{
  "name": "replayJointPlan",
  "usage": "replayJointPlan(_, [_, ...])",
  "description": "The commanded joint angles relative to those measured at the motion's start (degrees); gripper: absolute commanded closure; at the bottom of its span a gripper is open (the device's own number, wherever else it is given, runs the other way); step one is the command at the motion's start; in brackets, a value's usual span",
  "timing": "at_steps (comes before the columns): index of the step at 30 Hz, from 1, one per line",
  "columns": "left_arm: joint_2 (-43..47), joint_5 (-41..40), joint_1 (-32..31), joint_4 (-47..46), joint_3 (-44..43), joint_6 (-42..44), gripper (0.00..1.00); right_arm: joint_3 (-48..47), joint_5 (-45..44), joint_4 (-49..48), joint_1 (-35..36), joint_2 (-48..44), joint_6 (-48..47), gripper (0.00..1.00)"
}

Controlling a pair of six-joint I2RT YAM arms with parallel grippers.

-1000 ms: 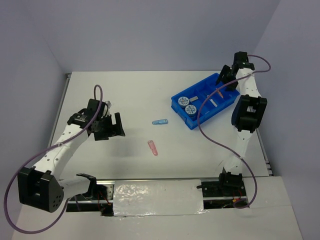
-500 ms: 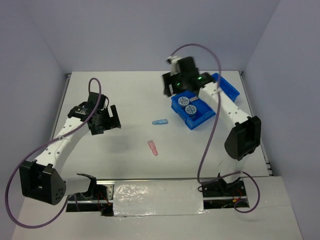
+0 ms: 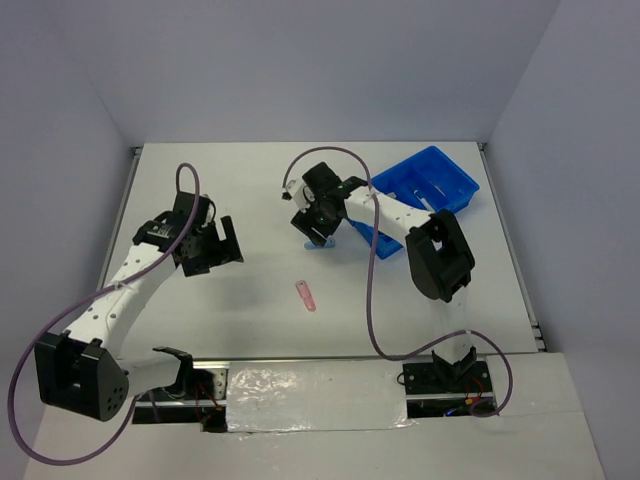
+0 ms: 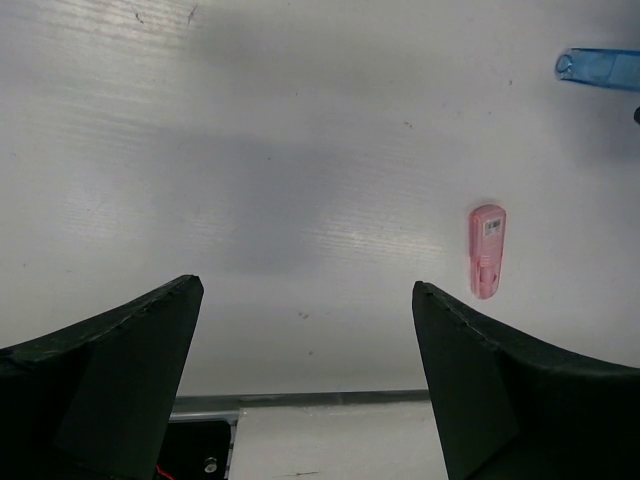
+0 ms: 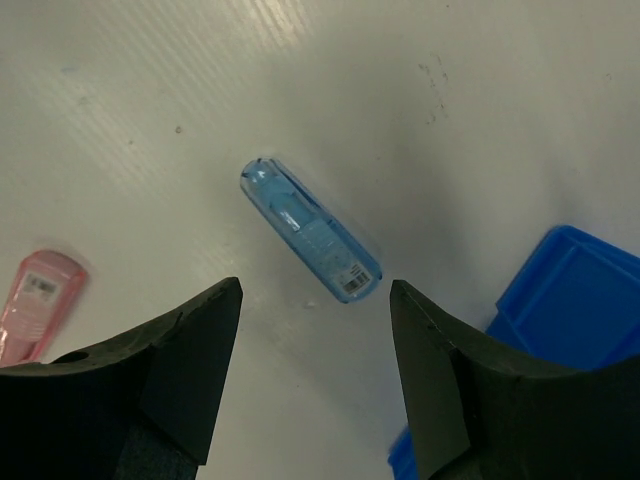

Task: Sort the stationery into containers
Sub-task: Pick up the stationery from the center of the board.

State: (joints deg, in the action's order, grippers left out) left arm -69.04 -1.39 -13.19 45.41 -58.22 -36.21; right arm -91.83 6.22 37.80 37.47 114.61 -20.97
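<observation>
The slim clear blue piece [image 5: 310,230] lies flat on the white table, just ahead of my right gripper [image 5: 315,285], which hovers over it open and empty. In the top view that gripper [image 3: 313,224] covers the middle of the blue piece [image 3: 325,243]. The slim pink piece [image 3: 305,295] lies alone nearer the front; it shows in the left wrist view [image 4: 487,250] and the right wrist view [image 5: 35,300]. My left gripper [image 3: 222,250] is open and empty above bare table at the left [image 4: 305,288]. The bright blue tray [image 3: 450,165] stands at the back right, its near end hidden by the right arm.
A corner of the tray [image 5: 570,300] is close to the right of my right fingers. The blue piece also shows at the top right of the left wrist view [image 4: 600,68]. The table's front edge [image 4: 300,400] shows at the bottom of the left wrist view. Grey walls enclose the table.
My right arm has swung from the tray at the back right leftward and down over the blue piece. My left gripper has shifted only slightly. The pink and blue pieces have not moved.
</observation>
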Motion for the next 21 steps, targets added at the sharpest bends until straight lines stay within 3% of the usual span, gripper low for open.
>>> replayJointPlan(1, [3.1, 0.9, 0.3, 0.3, 1.3, 0.8, 0.01, -4.3, -1.2, 1.3, 0.1, 2.3, -3.0, 0.31])
replayJointPlan(13, [5.8, -0.2, 0.3, 2.4, 2.6, 0.3, 0.01, -2.4, 1.3, 0.6, 0.4, 9.3, -1.8, 0.37])
replayJointPlan(14, [5.9, -0.4, 0.3, 2.3, 2.8, 0.3, 0.01, -2.3, 1.3, 0.3, 0.4, 9.6, -1.3, 0.4])
replayJointPlan(15, [5.9, -0.5, 0.3, 2.3, 3.1, 0.3, 0.01, -2.0, 0.3, -0.1, 0.4, 10.0, -0.8, 0.54])
replayJointPlan(19, [5.8, -0.4, 0.4, 1.8, 3.9, 0.2, 0.01, -1.7, -4.4, -1.7, 0.3, 11.0, 1.2, 0.84])
replayJointPlan(21, [5.5, 0.0, 0.4, 1.2, 4.3, 0.1, 0.01, -1.9, -5.1, -2.5, 0.2, 10.4, 2.3, 0.94])
